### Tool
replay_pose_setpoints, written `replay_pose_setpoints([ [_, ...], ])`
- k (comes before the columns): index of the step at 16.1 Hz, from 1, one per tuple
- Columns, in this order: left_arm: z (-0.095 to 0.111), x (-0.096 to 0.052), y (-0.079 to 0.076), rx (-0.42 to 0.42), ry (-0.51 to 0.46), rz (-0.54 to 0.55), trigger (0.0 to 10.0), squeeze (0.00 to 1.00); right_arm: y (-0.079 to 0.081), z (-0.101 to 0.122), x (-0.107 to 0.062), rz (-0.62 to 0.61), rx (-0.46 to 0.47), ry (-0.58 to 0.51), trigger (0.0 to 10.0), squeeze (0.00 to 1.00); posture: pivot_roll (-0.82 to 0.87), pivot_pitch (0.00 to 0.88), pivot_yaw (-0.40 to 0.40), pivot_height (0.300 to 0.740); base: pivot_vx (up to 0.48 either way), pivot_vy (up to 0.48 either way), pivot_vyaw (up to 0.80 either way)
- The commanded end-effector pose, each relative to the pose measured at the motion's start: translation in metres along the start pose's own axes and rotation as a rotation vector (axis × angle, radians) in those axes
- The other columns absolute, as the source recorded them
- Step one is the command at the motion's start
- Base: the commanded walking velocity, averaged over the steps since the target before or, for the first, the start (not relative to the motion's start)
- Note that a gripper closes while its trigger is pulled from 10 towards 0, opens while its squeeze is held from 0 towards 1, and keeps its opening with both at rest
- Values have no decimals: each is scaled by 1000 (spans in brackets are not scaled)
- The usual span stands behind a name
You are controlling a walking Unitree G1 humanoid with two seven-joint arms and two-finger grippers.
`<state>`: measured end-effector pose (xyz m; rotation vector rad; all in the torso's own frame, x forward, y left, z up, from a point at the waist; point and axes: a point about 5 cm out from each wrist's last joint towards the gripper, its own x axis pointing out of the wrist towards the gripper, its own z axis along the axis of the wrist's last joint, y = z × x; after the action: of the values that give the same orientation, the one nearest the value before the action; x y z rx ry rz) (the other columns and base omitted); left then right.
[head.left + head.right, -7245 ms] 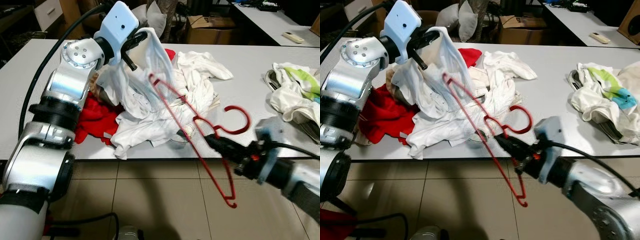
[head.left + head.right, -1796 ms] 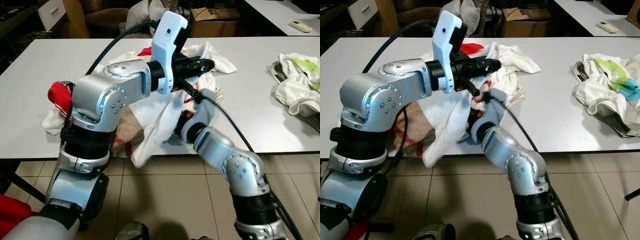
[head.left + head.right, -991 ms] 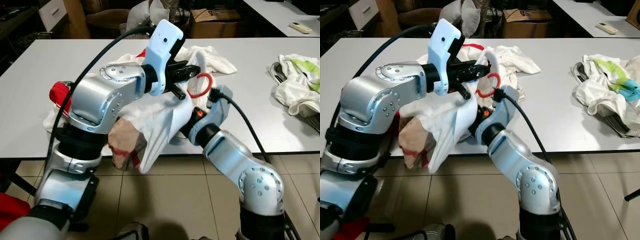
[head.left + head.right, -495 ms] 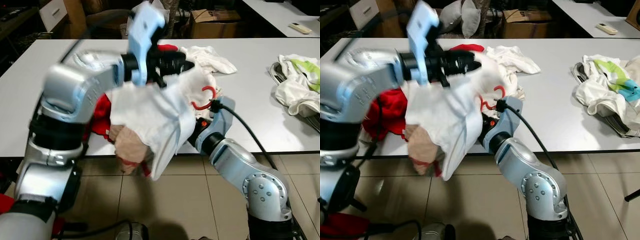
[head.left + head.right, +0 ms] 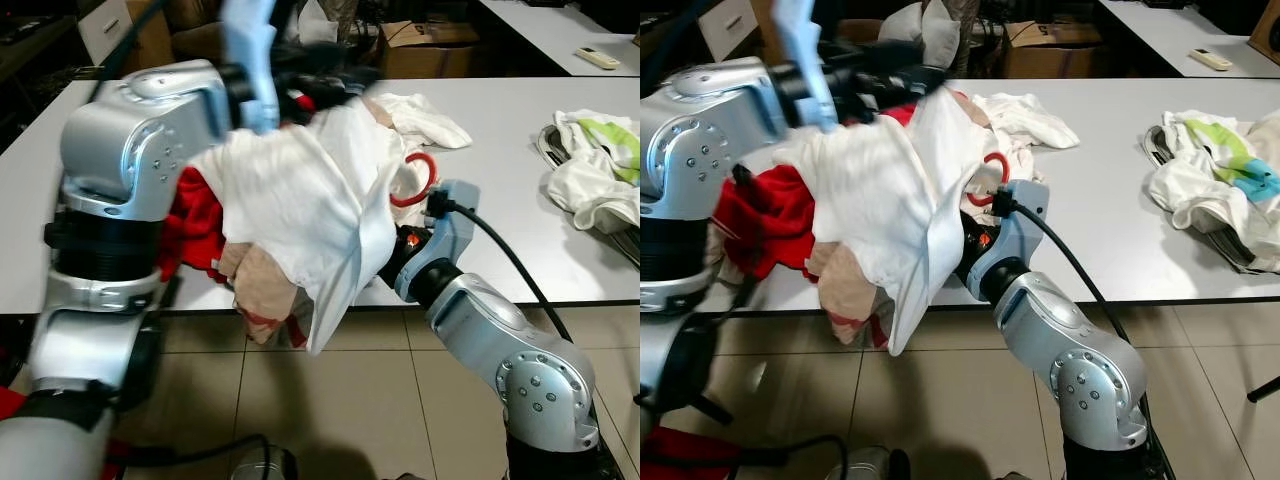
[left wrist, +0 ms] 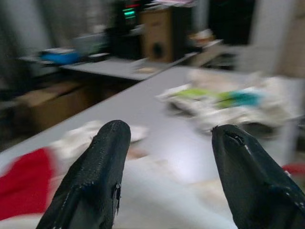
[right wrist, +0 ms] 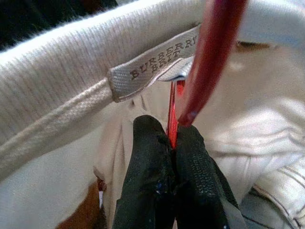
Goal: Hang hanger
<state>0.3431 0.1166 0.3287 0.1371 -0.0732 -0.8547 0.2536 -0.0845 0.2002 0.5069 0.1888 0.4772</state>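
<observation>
Fabric hangs over the table's near edge: a white garment (image 5: pixel 300 200) draped on the red hanger (image 7: pixel 209 52), its hem dangling toward the tiled floor (image 5: pixel 400 400). Under the cloth, the right gripper (image 7: pixel 169 143) has its fingers pinched tight on the hanger's thin red wire, just below the collar and its label. The hanger's hook (image 5: pixel 415 180) pokes out of the neck opening above the right wrist. Higher and to the left, the left gripper (image 6: pixel 167 157) is raised over the garment with its fingers spread wide, holding nothing, though that view is blurred, so any contact with the cloth is hard to judge.

Slippage looks like the main risk: the wire is thin, the shirt seems only loosely seated, and a tilt could slide it off one shoulder. The hem could also drag the red cloth (image 5: pixel 195 235) off the edge.

Farther along the table lie a white heap (image 5: pixel 420 115) and, near the right edge, a striped bundle (image 5: pixel 590 165). Beyond the far edge stands a cardboard box (image 5: pixel 420 45).
</observation>
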Motion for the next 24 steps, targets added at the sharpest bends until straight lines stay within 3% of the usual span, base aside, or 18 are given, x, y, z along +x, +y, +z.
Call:
replay_pose_setpoints([
  [1,-15,-9,9,21,45,67,10000,0,2,8,-8,40,-1,-53,10000,0,25,12,31,740,0,0,0],
  [3,-30,-20,17,-25,56,172,10000,0,-1,9,-13,52,-3,-62,10000,0,22,24,32,740,0,0,0],
  [5,-67,-52,22,-47,97,345,10000,0,-4,12,-22,65,-19,-73,10000,0,22,37,23,740,0,0,0],
  [6,-85,-70,13,-58,98,386,10000,0,1,14,-27,127,3,-92,10000,0,26,47,10,740,0,0,800],
  [8,-94,-82,4,-71,98,415,10000,0,5,16,-32,175,13,-103,10000,0,30,51,3,740,0,0,800],
  [10,-119,-110,-20,-104,137,478,10000,0,6,15,-47,269,13,-89,10000,0,36,62,-9,740,0,0,800],
  [12,-129,-120,-40,-130,136,510,10000,0,2,14,-58,312,43,-82,10000,0,42,68,-11,740,0,0,800],
  [15,-143,-122,-60,-132,145,543,10000,0,-3,9,-74,381,115,-83,10000,0,41,71,-10,740,0,0,800],
  [19,-145,-123,-62,-100,174,538,10000,0,-10,3,-84,385,129,-54,10000,0,41,75,-4,740,0,0,800],
  [24,-154,-119,-71,-137,200,529,10000,0,-13,-2,-90,369,127,-24,10000,0,31,81,-12,740,0,0,800],
])
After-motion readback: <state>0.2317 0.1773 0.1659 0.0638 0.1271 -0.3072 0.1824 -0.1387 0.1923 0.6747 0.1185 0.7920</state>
